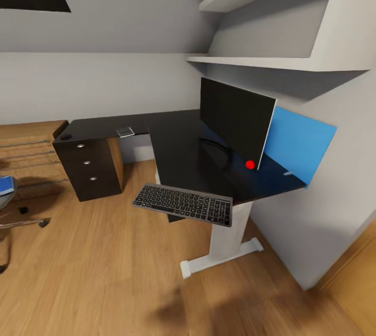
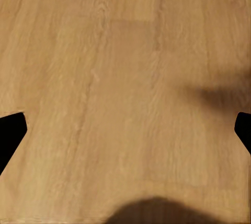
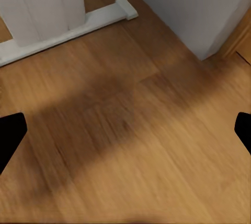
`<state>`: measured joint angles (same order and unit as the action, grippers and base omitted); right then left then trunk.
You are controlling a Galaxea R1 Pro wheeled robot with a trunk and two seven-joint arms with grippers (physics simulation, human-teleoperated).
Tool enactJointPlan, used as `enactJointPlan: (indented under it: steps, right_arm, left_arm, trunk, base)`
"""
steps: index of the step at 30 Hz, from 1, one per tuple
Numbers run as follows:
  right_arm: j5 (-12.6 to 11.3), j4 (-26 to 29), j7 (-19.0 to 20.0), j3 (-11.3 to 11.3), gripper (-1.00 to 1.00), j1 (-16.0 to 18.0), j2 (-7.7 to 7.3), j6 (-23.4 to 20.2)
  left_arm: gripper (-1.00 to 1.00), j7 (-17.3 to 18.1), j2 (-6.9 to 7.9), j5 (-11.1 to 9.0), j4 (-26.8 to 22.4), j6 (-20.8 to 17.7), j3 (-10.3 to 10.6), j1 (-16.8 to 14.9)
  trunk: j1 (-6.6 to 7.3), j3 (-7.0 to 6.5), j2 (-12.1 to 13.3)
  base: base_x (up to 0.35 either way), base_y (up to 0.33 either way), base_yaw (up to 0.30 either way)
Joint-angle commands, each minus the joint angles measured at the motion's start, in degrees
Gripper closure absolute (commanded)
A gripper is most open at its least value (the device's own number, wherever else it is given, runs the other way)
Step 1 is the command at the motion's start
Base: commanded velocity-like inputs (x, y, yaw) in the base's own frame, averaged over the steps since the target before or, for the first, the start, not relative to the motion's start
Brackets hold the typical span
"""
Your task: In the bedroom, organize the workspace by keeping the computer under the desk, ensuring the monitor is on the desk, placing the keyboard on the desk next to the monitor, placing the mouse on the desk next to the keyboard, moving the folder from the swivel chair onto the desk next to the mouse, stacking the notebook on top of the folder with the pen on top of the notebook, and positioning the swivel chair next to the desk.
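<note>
From the head view, the desk (image 1: 172, 143) holds the monitor (image 1: 236, 119) at about two o'clock, and the keyboard (image 1: 183, 204) overhangs its front edge. A small mouse (image 1: 65, 137) and a notebook (image 1: 125, 131) lie toward ten o'clock. The folder (image 1: 5, 184) rests on the swivel chair (image 1: 15, 216) at nine o'clock. Left gripper (image 2: 125, 130) and right gripper (image 3: 125, 135) are spread wide, empty, over wood floor (image 2: 125, 78).

Monitor (image 1: 236, 121) and overhanging keyboard (image 1: 183, 204) crowding desk (image 1: 172, 140) corner
</note>
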<state>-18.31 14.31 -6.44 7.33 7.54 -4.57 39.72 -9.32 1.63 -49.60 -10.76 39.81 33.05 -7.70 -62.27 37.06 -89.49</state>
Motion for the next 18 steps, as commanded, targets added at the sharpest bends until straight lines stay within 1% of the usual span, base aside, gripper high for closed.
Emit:
enactJointPlan:
  steps: [1,6,10,14,15,18]
  right_arm:
    - [-0.2,0.0,-0.4,0.5,-1.0,0.0,0.01,0.1]
    - [-0.1,0.0,-0.4,0.5,-1.0,0.0,0.17,0.1]
    - [1.0,0.0,-0.4,0.5,-1.0,0.0,0.33,0.1]
    - [4.0,0.0,-0.5,0.5,-1.0,0.0,0.45,0.1]
    - [5.5,0.0,-0.5,0.5,-1.0,0.0,0.49,0.1]
    - [6.7,-0.1,-0.5,0.5,-1.0,0.0,0.68,0.1]
  left_arm:
    - [-1.0,-0.5,0.03,-0.4,-0.1,0.1,0.5,0.0]
    - [-1.0,-0.5,-0.02,-1.8,-0.2,0.5,0.4,0.0]
    - [-1.0,-0.2,-0.15,-2.0,-0.2,0.5,0.4,0.0]
    - [-1.0,0.0,-0.15,-2.0,-0.2,0.6,0.4,0.0]
    - [-1.0,0.1,-0.09,-2.0,-0.2,0.6,0.4,0.0]
    - [-1.0,0.1,-0.05,-2.0,-0.2,0.6,0.4,0.0]
  trunk:
    - [0.02,0.09,0.0]
    - [0.02,0.27,0.0]
    - [0.02,0.43,0.0]
    - [0.02,0.61,0.0]
    - [0.02,0.66,0.0]
    - [0.02,0.8,0.0]
  base:
    - [-0.171,-0.263,0.279]
    - [-0.222,-0.211,0.274]
    - [-0.093,-0.079,0.269]
    - [-0.023,-0.02,0.263]
    - [-0.005,-0.004,0.26]
    - [-0.019,-0.002,0.259]
